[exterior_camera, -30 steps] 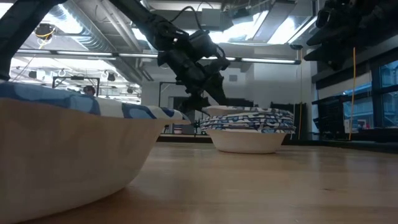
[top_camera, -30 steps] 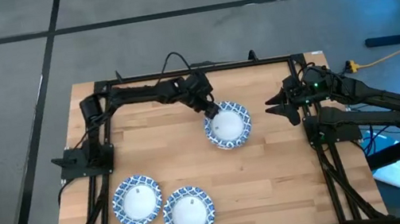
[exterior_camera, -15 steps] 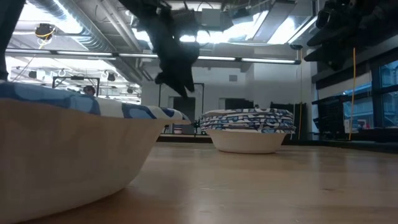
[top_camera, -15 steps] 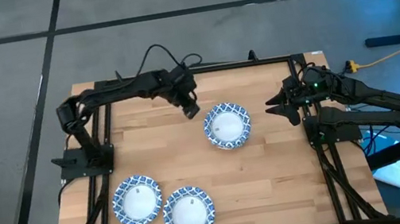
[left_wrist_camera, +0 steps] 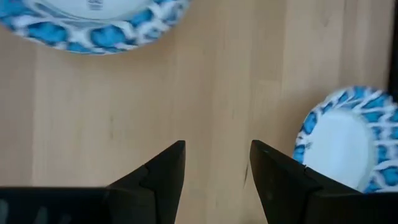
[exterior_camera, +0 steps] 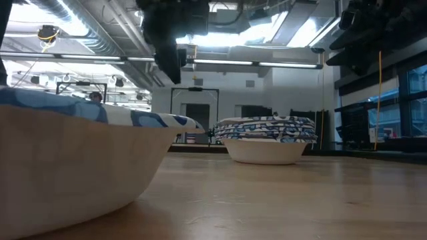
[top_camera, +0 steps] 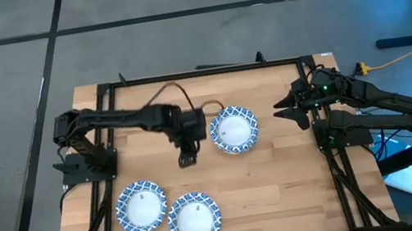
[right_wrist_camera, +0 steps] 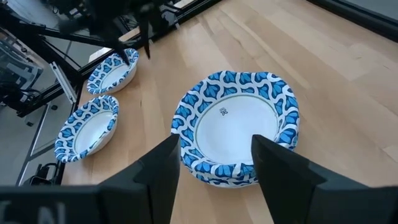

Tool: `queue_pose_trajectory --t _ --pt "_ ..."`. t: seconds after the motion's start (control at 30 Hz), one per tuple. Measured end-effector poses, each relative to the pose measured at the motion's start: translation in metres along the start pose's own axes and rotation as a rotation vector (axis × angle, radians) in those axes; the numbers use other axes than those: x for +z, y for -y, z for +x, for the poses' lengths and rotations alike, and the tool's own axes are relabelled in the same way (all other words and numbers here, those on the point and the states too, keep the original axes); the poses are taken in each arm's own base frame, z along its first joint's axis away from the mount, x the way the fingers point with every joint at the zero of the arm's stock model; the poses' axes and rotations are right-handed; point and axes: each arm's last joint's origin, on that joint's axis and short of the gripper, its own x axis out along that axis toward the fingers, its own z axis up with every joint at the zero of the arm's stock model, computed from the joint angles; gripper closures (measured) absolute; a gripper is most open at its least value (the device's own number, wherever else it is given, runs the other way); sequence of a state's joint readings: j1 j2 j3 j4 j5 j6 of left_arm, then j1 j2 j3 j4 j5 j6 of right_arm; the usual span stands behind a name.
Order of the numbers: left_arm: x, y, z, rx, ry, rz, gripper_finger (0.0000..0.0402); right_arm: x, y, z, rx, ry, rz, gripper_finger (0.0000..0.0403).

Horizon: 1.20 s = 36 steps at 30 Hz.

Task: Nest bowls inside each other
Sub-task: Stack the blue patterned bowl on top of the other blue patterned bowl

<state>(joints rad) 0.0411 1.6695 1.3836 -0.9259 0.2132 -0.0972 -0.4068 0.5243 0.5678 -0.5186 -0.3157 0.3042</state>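
Note:
A stack of nested blue-and-white bowls rests on its base mid-table, right of centre; it also shows in the low view and the right wrist view. Two single bowls rest on their bases near the table's near-left corner. My left gripper hangs open over bare wood, left of the stack and on the far side of the two single bowls, fingers pointing down. My right gripper waits open at the table's right side, facing the stack.
Black frame rails run along the table's far, left and right edges. Bare wood lies between the stack and the near edge. In the low view one near bowl fills the left foreground.
My left gripper has left the far-left rim of the stack, risen, swung away toward the far-left, then come toward the near edge. It now points down over bare wood left of the stack. The stack and the two single bowls have stayed in place.

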Motion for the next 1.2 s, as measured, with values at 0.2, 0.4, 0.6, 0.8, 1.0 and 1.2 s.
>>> queue_pose_trajectory --t 0.2,0.4,0.6,0.8,1.0,1.2 --pt "-0.021 0.029 0.032 0.022 -0.053 -0.062 0.0227 0.000 0.000 0.000 0.000 0.001 0.004 0.0205" --pt "-0.045 0.048 0.062 -0.060 -0.090 -0.087 0.0227 0.000 0.000 0.000 0.001 0.001 0.010 0.0205" --pt "-0.055 0.065 0.074 -0.157 -0.121 -0.121 0.0227 0.000 0.000 0.000 0.001 0.001 0.031 0.0205" --pt "-0.053 0.080 0.079 -0.188 -0.075 -0.097 0.0227 0.000 0.000 0.000 0.002 0.002 0.030 0.0205" --pt "-0.057 0.083 0.095 -0.123 -0.103 -0.148 0.0227 0.000 0.000 0.000 0.002 0.002 0.029 0.0205" --pt "-0.058 0.084 0.114 -0.141 -0.144 -0.149 0.0227 0.000 -0.001 0.000 0.022 -0.007 0.028 0.0205"
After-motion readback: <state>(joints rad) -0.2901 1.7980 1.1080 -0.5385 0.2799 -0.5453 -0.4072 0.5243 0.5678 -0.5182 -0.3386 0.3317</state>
